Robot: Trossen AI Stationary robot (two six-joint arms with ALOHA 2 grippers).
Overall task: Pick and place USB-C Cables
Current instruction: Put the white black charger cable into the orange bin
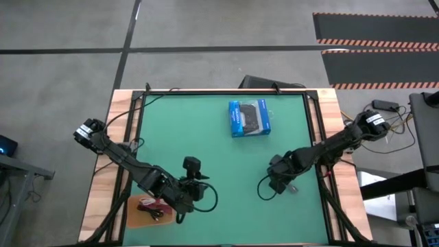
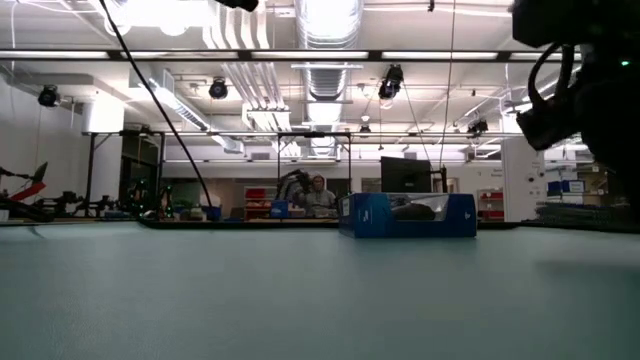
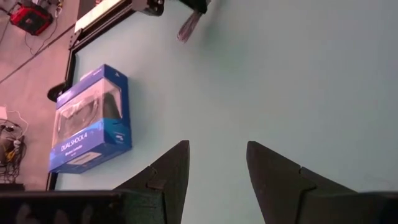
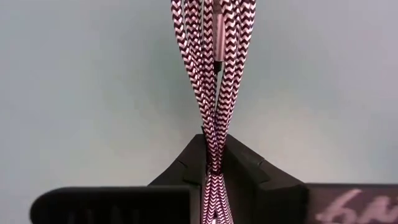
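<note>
— What are we looking at on the green table (image 1: 206,130)?

— We see our right gripper (image 4: 213,163) clamped tight on a folded cable with a pink-and-dark braid (image 4: 211,56), its loops fanning out over the mat at the right-hand near side. Our left gripper (image 3: 216,163) hangs with fingers parted and nothing between them, near the front left, just beside a wooden dish (image 1: 136,218) at the table's near left corner that holds other cables (image 1: 152,208).

— So which step is this?

— We judge it the carry: one cable picked, not yet placed. The next move, as we read it, calls for crossing to mid-table and handing over to the left gripper there, steering wide of the blue boxed controller (image 1: 249,117) farther back.
</note>
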